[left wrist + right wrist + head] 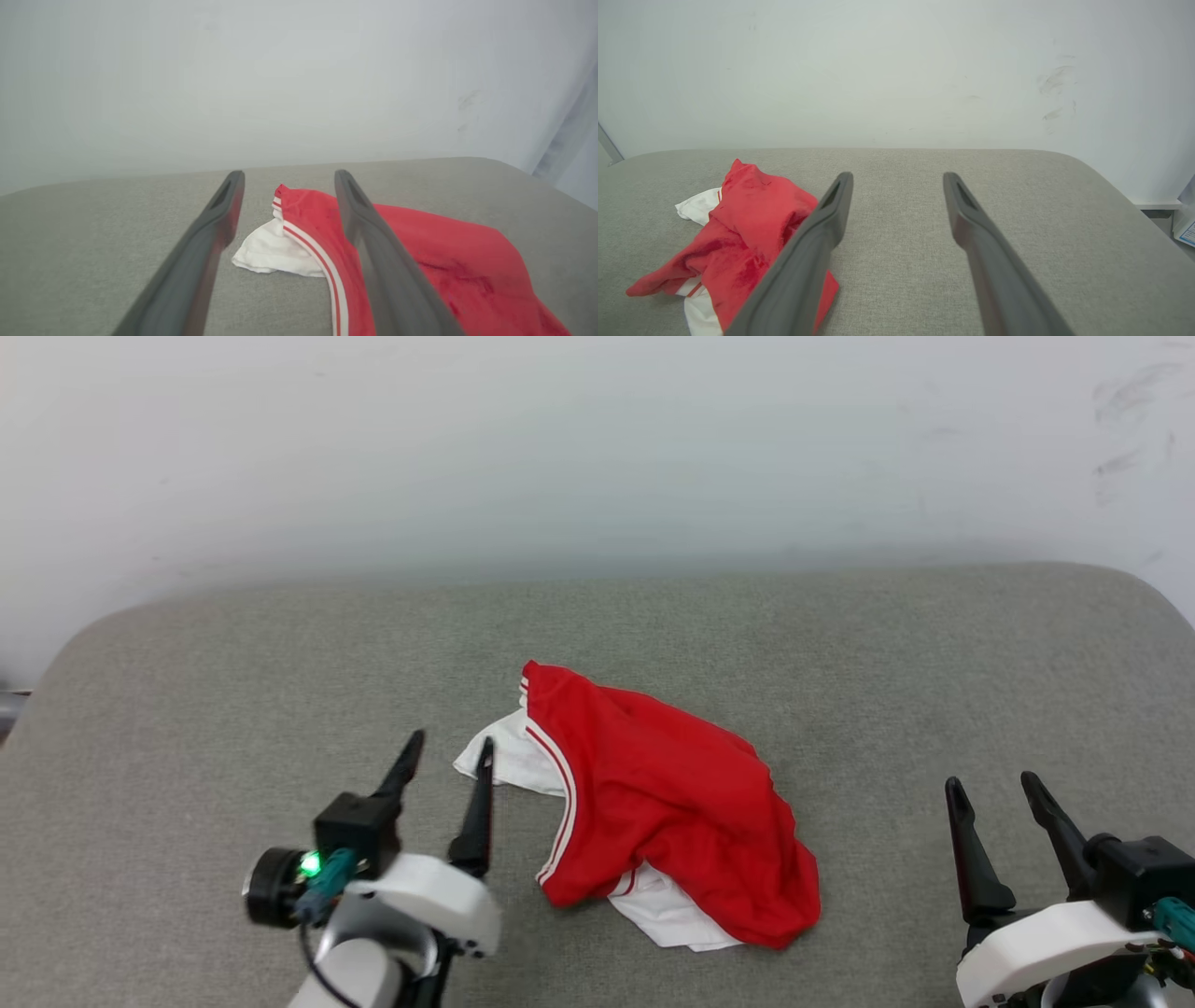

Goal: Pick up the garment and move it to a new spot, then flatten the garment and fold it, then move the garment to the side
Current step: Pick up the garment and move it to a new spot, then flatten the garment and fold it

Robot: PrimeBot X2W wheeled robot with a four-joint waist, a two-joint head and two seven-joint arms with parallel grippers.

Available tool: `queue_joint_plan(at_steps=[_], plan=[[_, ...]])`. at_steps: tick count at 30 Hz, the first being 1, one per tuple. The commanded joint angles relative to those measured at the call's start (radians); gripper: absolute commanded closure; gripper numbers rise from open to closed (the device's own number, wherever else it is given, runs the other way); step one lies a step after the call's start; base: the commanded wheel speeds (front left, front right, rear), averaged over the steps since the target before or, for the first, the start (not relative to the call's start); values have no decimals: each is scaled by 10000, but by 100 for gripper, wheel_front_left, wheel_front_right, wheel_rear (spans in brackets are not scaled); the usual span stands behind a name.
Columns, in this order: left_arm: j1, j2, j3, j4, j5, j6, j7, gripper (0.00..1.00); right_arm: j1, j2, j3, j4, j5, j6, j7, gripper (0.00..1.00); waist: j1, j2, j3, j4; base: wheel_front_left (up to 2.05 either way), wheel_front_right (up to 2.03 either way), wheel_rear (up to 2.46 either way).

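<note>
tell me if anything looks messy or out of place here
The garment lies crumpled in a heap on the grey cushion, a white sleeve sticking out on its left, not flat. Dark scuff marks smudge the wall. Nothing looks torn or spilled.

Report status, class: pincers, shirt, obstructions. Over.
Left pincer open, beside red jersey. Right pincer open, apart. Jersey crumpled on grey fabric surface. Nothing in the way.

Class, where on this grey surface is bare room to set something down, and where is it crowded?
Bare: the far strip between garment and wall; the patch between garment and right tool; the surface left of the left tool. Crowded: left tool beside garment.
</note>
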Motion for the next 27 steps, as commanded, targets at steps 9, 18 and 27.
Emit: queue_joint_plan(at_steps=[9,18,27], plan=[[1282,756,740,-770,-31,642,-68,0,306,7,115,-244,-21,-7,140,0,0,-1,-302,245,0,0,0],[1558,932,668,-1052,-46,691,76,0,481,7,116,-308,121,-7,303,0,0,-1,-384,295,0,0,0],[1308,891,421,-1203,-38,566,200,0,416,8,-120,42,292,-7,1173,0,0,-1,-160,641,0,0,0]])
